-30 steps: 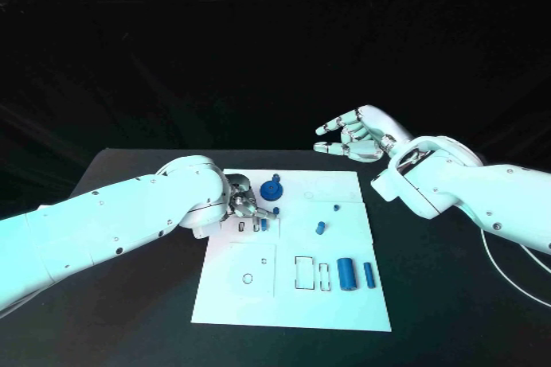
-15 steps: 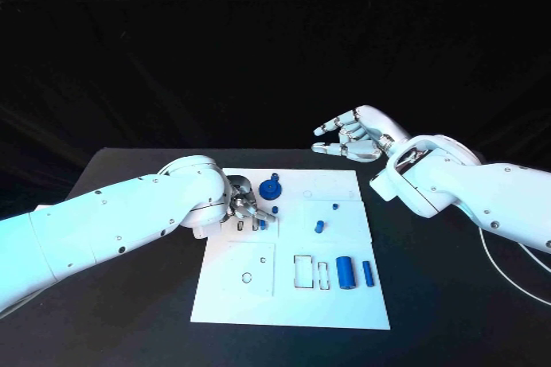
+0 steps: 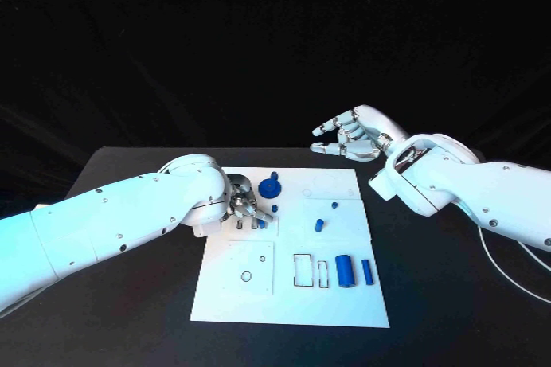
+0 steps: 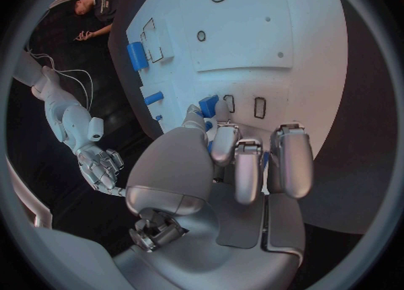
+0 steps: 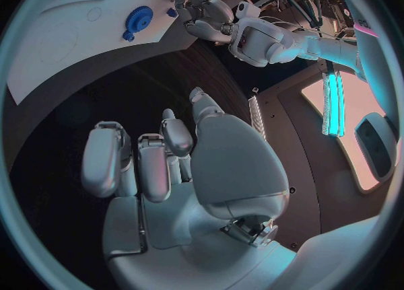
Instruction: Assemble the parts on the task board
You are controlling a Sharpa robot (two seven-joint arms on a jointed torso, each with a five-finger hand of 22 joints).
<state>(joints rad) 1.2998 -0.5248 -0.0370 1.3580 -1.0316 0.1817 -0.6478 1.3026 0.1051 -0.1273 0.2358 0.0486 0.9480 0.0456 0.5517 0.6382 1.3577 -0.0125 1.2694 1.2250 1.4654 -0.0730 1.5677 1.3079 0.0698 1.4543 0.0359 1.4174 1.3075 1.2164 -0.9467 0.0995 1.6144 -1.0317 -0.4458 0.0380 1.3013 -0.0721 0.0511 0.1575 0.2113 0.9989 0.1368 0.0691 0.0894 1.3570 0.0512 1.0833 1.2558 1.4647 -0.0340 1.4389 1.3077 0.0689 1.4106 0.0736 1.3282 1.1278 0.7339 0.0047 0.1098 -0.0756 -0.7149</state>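
Observation:
The white task board [image 3: 293, 303] lies in the middle of the black table. My left hand [image 3: 244, 207] rests fingers-down on the board's far left part and pinches a small blue part [image 4: 208, 105] between thumb and finger, over a row of small slots [image 4: 259, 107]. A blue gear [image 3: 272, 189] stands just beyond that hand. Two small blue parts [image 3: 319, 224] sit mid-board. A thick blue cylinder [image 3: 345, 270] and a thinner one [image 3: 368, 271] lie near the right edge. My right hand [image 3: 350, 136] hangs raised beyond the board's far right corner, fingers apart and holding nothing.
Empty rectangular recesses [image 3: 303, 271] and a round hole [image 3: 248, 277] mark the board's near half. Bare black table [image 3: 127, 319] lies on both sides of the board. My left forearm [image 3: 115, 224] reaches in across the table's left side.
My left hand's fingers have shifted slightly over the slots with the small blue part. The right hand has drifted a little to the left, still raised.

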